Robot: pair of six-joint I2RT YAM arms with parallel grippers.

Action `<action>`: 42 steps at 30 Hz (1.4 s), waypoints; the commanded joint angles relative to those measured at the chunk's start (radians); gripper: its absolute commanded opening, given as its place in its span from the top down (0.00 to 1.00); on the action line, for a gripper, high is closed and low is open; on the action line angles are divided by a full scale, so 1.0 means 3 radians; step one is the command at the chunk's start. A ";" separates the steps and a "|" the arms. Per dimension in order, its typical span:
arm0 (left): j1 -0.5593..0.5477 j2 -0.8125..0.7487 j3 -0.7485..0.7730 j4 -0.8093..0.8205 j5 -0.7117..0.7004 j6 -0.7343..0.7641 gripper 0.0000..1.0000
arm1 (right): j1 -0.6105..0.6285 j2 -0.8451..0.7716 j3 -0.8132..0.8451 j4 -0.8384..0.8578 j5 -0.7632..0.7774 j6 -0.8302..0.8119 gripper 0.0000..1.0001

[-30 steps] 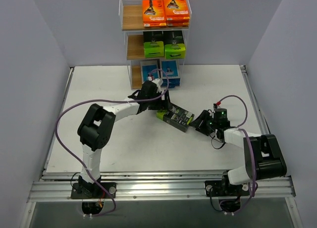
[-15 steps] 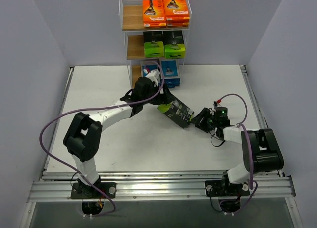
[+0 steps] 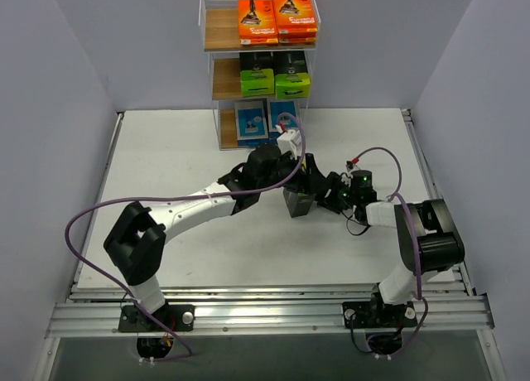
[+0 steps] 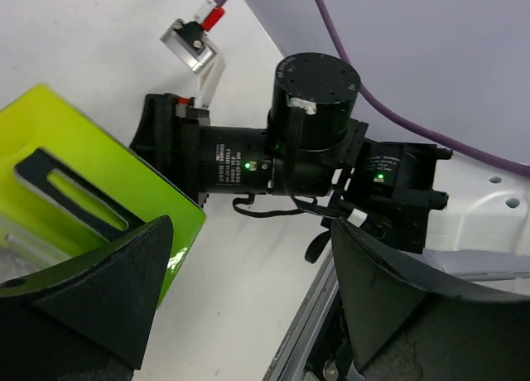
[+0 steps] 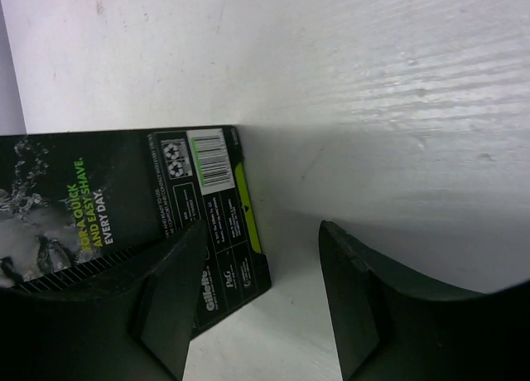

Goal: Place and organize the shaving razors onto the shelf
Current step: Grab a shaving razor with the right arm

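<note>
One black razor pack with a lime-green top (image 3: 296, 203) stands on edge on the table between my two grippers. My left gripper (image 3: 308, 176) is open just above it. In the left wrist view the pack's green top (image 4: 83, 170) lies behind the left finger (image 4: 91, 298), and the gap of the left gripper (image 4: 252, 228) holds only table. My right gripper (image 3: 330, 192) is open beside the pack. In the right wrist view the pack (image 5: 124, 199) sits at the left finger (image 5: 166, 298), and the right gripper (image 5: 263, 228) is empty. The shelf (image 3: 217, 66) holds orange packs (image 3: 277, 16), black-and-lime packs (image 3: 275, 79) and blue packs (image 3: 267, 120).
The left part of each shelf board is bare wood. Grey walls enclose the table on three sides. Purple cables loop from both arms over the table. A metal rail (image 3: 265, 311) runs along the near edge.
My left arm has swung right across the table. The black pack went from lying flat to standing on edge, closer to my right gripper. The right gripper shifted slightly left.
</note>
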State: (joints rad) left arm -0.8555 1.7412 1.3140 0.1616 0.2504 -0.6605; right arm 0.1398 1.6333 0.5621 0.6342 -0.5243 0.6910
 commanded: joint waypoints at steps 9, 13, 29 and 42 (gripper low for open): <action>-0.0043 -0.0082 -0.0213 -0.0144 -0.0068 -0.0053 0.14 | 0.0107 0.0017 -0.0094 -0.0186 -0.0037 -0.0094 0.46; -0.0032 -0.0149 -0.0121 -0.0283 -0.0155 0.0044 0.13 | 0.0107 -0.0060 -0.0130 -0.0232 -0.0027 -0.0105 0.46; 0.0310 -0.0762 0.0390 -0.0809 -0.0451 0.0391 0.05 | 0.0066 -0.0530 0.0432 -0.1019 0.0163 -0.0340 0.42; 0.1254 -0.1478 0.0351 -0.1535 -0.0798 0.0954 0.05 | 0.0081 -0.0939 0.2139 -0.2690 0.0761 -0.1055 0.48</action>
State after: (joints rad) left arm -0.5549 1.3228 1.4513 -0.1894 0.0910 -0.4461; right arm 0.1524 1.4097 1.0748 0.0051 -0.3645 0.4686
